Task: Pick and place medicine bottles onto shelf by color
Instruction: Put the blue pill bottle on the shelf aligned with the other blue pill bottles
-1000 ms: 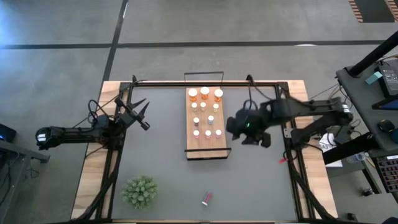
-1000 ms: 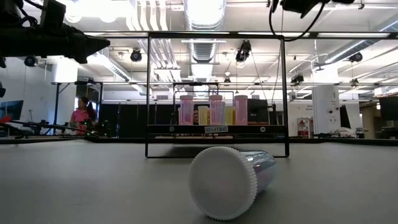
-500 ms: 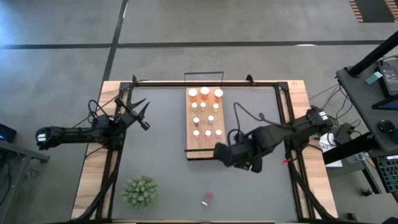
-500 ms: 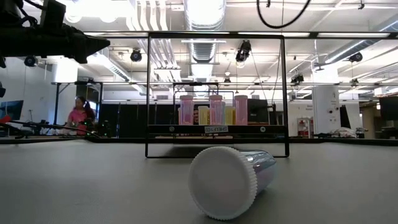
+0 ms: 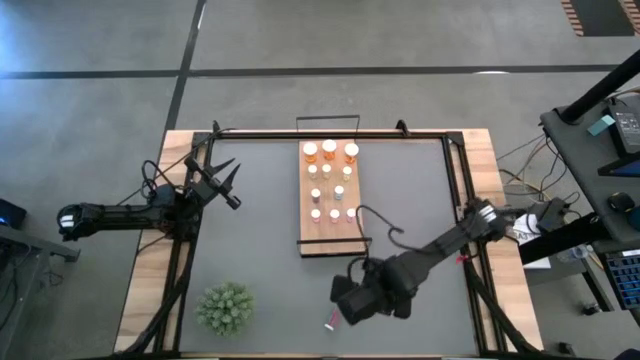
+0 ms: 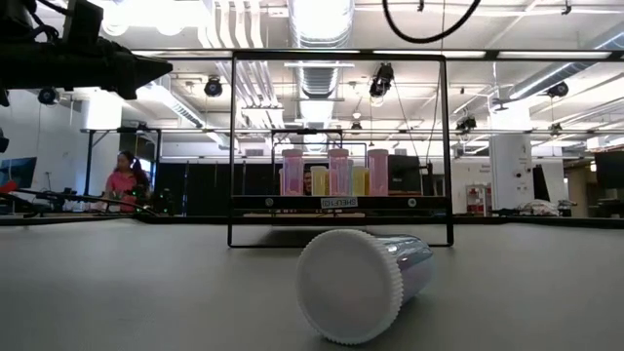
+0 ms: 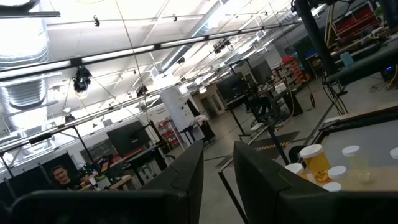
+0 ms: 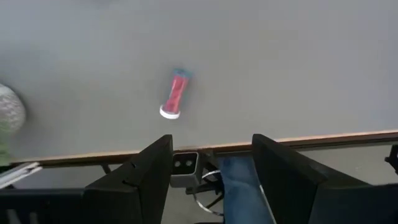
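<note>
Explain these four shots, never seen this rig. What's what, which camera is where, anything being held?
It is a table robot with two dark arms, each ending in a two-finger gripper. One picture looks straight down from overhead, one sits at table-top height, and two come from cameras on the arms' wrists.

On the grey table stands a light-wood shelf already carrying white-capped medicine bottles. A green spiky plant sits near the front edge, and one pink-red bottle lies on its side there; it fills the table-level picture.

The right gripper hangs above the fallen bottle, fingers apart, holding nothing. The left gripper waits at the left side, open and empty.
</note>
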Controlling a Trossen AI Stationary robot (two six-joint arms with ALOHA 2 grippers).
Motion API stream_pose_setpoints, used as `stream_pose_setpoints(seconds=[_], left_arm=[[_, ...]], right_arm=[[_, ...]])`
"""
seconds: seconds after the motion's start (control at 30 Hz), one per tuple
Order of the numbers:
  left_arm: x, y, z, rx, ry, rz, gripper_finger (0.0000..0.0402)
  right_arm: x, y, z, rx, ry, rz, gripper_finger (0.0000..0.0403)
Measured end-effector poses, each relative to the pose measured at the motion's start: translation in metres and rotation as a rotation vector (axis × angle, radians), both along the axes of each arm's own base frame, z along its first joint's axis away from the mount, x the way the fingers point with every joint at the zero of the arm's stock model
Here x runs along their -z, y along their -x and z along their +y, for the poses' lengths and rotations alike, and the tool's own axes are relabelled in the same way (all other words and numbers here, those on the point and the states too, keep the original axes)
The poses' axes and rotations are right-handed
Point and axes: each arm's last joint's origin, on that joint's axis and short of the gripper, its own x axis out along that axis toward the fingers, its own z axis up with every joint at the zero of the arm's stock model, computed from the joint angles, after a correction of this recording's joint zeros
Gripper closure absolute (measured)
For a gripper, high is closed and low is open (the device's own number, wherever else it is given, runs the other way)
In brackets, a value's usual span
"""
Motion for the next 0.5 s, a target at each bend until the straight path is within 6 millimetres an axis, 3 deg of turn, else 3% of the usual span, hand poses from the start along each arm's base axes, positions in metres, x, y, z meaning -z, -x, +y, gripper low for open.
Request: stream_pose_setpoints(seconds=[0.5], left_arm=[[0.0,0.0,0.0,0.0,0.0,0.0,0.033]], right_arm=[[0.075,-0.059,0.037,-0.038,0.039,0.064,0.0219]])
